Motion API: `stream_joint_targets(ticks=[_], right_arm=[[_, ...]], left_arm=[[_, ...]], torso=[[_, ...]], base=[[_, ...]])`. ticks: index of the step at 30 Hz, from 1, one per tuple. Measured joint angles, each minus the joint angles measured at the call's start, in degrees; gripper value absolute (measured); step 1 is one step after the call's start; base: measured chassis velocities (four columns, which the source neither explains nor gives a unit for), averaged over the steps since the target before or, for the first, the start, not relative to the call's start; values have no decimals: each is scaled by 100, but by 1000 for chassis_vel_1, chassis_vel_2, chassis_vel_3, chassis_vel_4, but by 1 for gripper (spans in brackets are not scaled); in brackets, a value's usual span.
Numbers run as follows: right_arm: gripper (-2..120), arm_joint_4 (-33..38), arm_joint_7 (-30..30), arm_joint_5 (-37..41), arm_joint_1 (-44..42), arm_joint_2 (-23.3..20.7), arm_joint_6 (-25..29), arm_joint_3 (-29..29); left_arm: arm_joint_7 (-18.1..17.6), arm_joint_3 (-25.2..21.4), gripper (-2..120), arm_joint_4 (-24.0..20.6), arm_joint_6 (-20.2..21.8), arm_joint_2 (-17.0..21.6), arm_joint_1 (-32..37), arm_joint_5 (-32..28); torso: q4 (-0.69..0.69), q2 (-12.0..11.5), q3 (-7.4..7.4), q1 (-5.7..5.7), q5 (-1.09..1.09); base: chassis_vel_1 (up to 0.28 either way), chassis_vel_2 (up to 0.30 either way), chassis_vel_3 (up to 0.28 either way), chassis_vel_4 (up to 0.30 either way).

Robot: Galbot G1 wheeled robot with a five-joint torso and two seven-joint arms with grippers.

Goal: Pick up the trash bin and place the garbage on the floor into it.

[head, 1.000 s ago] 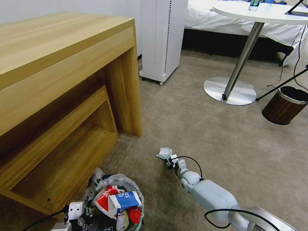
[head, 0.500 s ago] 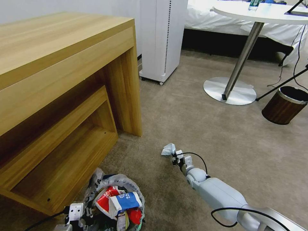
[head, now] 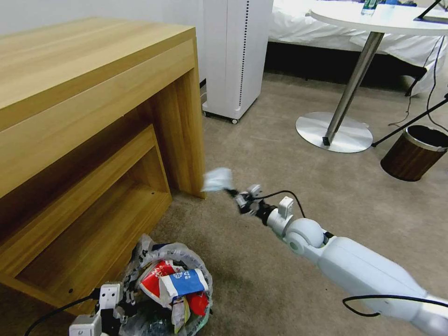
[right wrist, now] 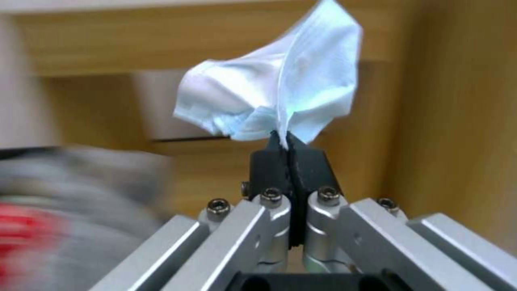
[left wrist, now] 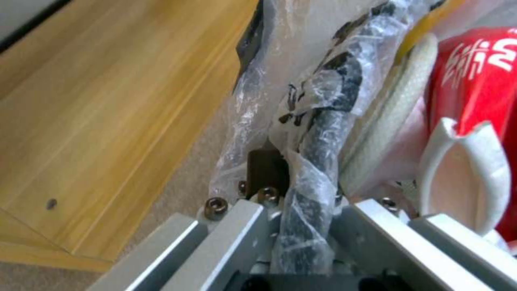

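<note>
Head view high, angled down over floor (head: 289, 154), wrist views close behind each end effector, sharing wooden desk (head: 70, 93)

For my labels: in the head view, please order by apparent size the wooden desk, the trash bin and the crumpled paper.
1. wooden desk
2. trash bin
3. crumpled paper

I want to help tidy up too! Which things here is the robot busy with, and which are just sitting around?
Busy with:
- crumpled white paper, pinched in the right gripper, jaws shut, up off the floor
- trash bin, full of wrappers, rim held by the left gripper

Just sitting around:
- wooden desk
- brown bin
- round table
- white cabinet
</note>
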Motion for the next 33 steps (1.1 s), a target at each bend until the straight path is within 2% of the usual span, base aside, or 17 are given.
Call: stream_joint_targets(ticks=[1,3,4,5,9,13,16,17,19,20,23,31,33], right_arm=[[0,312,-272,28,101,-129,58,-268],[0,511,-361,62,163,-211,64,-468],[0,923,-373,255,269,-384,1,-936],[0,1150,-224,371,319,-474,-51,-1211],[0,1451,-56,428,362,-643,-126,-1647],[0,1559,28,390,362,-724,-181,-1812],[0,1568,57,322,344,-739,-193,-1935],[0,1568,57,322,344,-739,-193,-1935],[0,1487,48,279,328,-695,-195,-1971],[0,1487,48,279,328,-695,-195,-1971],[0,1427,2,232,289,-654,-206,-1973],[0,1392,-173,236,490,-584,-285,-2328],[0,1395,-214,324,835,-488,-295,-2707]], left_arm=[[-2,31,0,30,38,-2,-44,-36],[-5,44,0,46,57,-3,-73,-68],[-73,48,0,76,112,14,-153,-156],[-120,23,0,77,156,57,-173,-208],[-303,-63,0,57,281,178,-168,-440],[-424,-125,0,-3,443,263,-129,-675],[-753,-175,0,-133,909,471,-72,-1336],[-753,-175,0,-133,909,471,-72,-1336],[-975,-218,0,-224,1219,696,-70,-1903],[-975,-218,0,-224,1219,696,-70,-1903],[-1331,-312,0,-310,1453,1056,-102,-2595],[-1586,-359,0,-332,1451,1391,-182,-3004],[-1597,-309,0,-295,1411,1428,-205,-2987]], torso=[[0,0,0,0,1],[1,0,0,0,0],[0,0,0,0,-1],[0,0,0,0,-1],[0,0,0,0,0],[0,0,0,0,0],[0,0,0,0,0],[0,0,0,0,0],[0,0,1,0,0],[0,0,1,0,0],[0,0,1,0,0],[0,0,1,0,0],[-1,0,1,0,0]], base=[[0,0,0,0],[0,0,0,0],[0,0,0,0],[0,0,0,0],[0,0,0,0],[0,0,0,0],[0,0,0,0],[0,0,0,0],[0,0,0,0],[0,0,0,0],[0,0,0,0],[0,0,0,0],[0,0,0,0]])
